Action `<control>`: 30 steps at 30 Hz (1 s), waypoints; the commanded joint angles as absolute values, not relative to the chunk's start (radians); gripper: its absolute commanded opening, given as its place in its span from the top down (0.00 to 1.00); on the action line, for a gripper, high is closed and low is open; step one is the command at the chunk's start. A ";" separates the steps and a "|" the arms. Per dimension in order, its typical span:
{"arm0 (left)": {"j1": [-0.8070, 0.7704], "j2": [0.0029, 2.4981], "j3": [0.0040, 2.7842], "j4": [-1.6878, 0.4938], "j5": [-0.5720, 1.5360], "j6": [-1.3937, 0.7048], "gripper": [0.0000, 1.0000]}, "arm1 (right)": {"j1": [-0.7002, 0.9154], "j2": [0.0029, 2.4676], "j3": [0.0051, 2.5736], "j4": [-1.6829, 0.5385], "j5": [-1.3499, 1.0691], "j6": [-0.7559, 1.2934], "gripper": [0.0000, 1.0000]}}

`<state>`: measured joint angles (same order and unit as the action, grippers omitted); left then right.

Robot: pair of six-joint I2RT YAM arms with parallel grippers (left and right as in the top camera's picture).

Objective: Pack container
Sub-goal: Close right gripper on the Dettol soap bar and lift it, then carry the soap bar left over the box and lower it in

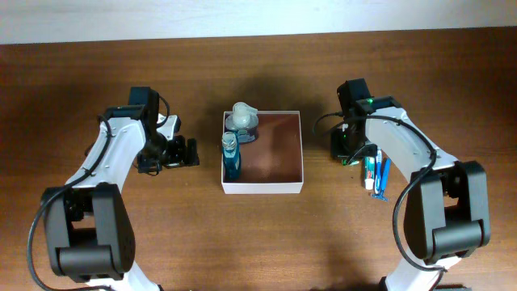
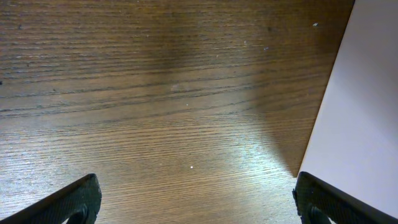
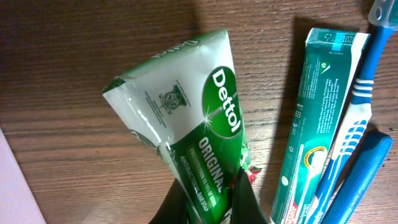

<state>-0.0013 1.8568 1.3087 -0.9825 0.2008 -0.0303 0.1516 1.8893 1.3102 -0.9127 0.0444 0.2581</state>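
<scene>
The green Dettol packet (image 3: pixel 186 124) is pinched by the right fingers (image 3: pixel 247 202) toward the tabletop's (image 1: pixel 258 242) right edge, likely for carrying into the container (image 1: pixel 262 187); left fingers (image 2: pixel 74 202) hang spread, empty.

White arms (image 1: pixel 109 158) with black joints and black cables.

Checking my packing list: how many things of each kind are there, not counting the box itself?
Bottles: 2
Dettol packet: 1
Toothpaste tube: 1
Toothbrush: 1
Blue stick, kind unclear: 1
Total: 6
</scene>
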 commanded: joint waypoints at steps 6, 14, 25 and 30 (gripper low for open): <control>0.003 1.853 1.305 -0.983 0.201 -0.033 0.01 | 0.164 1.737 1.315 -0.932 0.039 0.262 0.96; 0.003 1.853 1.305 -0.983 0.201 -0.033 0.01 | 0.190 1.589 1.315 -0.979 0.035 0.271 0.96; 0.003 1.853 1.305 -0.983 0.201 -0.033 0.01 | 0.367 1.474 1.328 -0.976 -0.003 0.336 0.96; 0.003 1.853 1.305 -0.983 0.201 -0.033 0.01 | 0.458 1.474 1.345 -0.945 -0.037 0.379 0.96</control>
<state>-0.0013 1.8568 1.3087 -0.9825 0.2008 -0.0303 0.4126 1.4948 1.3109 -0.9642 -0.0074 0.3351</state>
